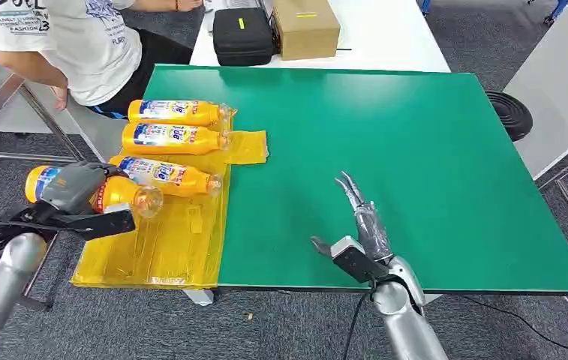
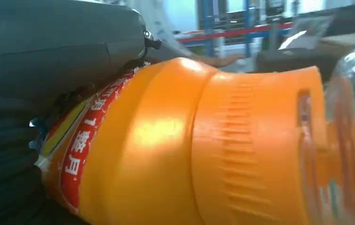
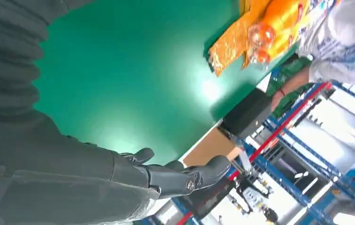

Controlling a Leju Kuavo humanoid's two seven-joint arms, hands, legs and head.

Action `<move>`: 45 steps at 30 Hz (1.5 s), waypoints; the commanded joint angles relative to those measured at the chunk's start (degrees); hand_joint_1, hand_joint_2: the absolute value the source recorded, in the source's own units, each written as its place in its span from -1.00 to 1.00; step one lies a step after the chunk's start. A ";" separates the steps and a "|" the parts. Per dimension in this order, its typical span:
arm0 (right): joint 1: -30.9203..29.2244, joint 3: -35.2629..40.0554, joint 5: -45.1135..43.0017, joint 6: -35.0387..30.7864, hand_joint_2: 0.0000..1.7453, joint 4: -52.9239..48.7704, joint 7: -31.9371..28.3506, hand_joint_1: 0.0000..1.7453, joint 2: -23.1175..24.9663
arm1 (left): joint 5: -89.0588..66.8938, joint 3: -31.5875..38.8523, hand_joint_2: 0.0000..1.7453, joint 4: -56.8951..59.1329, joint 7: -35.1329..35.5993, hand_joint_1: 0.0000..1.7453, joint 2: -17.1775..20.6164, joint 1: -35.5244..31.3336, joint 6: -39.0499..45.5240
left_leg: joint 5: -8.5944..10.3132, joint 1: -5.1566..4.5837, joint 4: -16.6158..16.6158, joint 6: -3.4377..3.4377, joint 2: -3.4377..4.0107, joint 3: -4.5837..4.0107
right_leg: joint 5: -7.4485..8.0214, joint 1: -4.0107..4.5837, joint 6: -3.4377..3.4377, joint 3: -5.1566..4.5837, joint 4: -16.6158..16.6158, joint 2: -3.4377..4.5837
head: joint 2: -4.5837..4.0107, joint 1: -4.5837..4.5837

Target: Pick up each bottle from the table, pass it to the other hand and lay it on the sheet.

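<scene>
Left hand (image 1: 78, 187) holds bottle (image 1: 119, 193) lengthwise, cap toward green mat (image 1: 386, 165).

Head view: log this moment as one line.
left hand: holds bottle over sheet | right hand: open, above table

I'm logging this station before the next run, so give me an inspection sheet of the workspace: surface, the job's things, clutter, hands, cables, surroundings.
Surface: green table top, bare apart from the sheet.
Job's things: yellow sheet at the table's left edge, overhanging it; three orange bottles lying on it side by side; a fourth bottle in the left hand.
Clutter: nothing seen on the green top.
Hands: left hand grips the fourth bottle above the sheet; right hand holds nothing, fingers apart, over the green top.
Cables: black cable hanging beside the right arm.
Surroundings: black case and cardboard box on the white table behind; a seated person; grey carpet.
</scene>
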 commanded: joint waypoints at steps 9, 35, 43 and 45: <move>-0.38 -4.56 0.92 -0.44 1.00 -0.48 0.09 -1.00 2.31 | -3.57 -8.09 1.00 7.36 4.12 0.78 -10.65 6.97 5.25 | -0.12 -0.04 -0.10 -0.06 -0.23 0.31 | -0.17 0.00 -0.15 0.33 -0.12 -0.30 | 0.00 -0.02; -1.51 -4.27 0.77 0.00 1.00 2.60 -0.10 -1.00 2.89 | -5.64 -19.06 1.00 26.56 1.94 0.82 -10.20 -8.78 -0.38 | -0.09 0.01 -0.03 -0.09 -0.10 0.19 | -0.07 0.05 -0.12 0.21 -0.04 -0.11 | 0.00 -0.02; -1.64 -3.54 0.57 0.15 1.00 3.18 -0.26 -1.00 2.86 | -6.23 -23.09 1.00 33.18 2.74 0.70 -7.92 -12.95 0.06 | -0.12 0.02 -0.02 -0.10 0.01 0.28 | -0.05 0.09 -0.14 0.26 -0.01 -0.01 | 0.00 -0.02; -2.13 -3.00 0.45 0.12 1.00 4.06 -0.45 -1.00 2.83 | -6.39 -24.06 1.00 35.67 3.00 0.76 -7.72 -13.47 0.13 | -0.17 0.02 -0.03 -0.11 0.11 0.39 | -0.07 0.09 -0.18 0.36 -0.01 0.07 | 0.00 -0.02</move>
